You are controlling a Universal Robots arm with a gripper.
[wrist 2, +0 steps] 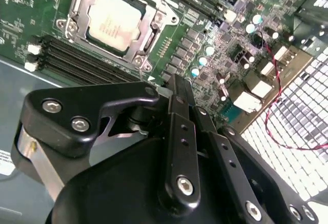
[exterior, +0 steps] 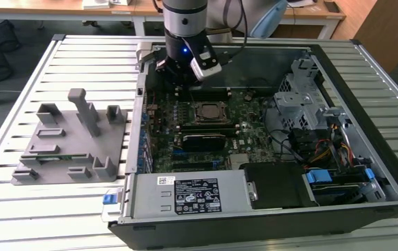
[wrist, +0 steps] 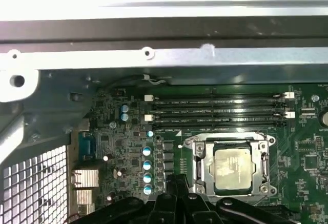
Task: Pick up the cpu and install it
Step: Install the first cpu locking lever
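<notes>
Inside the socket frame [wrist: 230, 168] (open case) sits the cpu [wrist: 232, 168].

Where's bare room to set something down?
On the slatted table: in front of the grey holder block, and behind it. Inside the case it's crowded: motherboard, cables, drive bays.

Socket frame [wrist: 231, 168] rings cpu [wrist: 232, 168], open above

Gripper [wrist 2: 179, 88] fingertips hidden behind own black linkage in second wrist view; gripper closed. Gripper body cut off by frame edge in first wrist view. Arm [exterior: 184, 21] cut off above in exterior view.
</notes>
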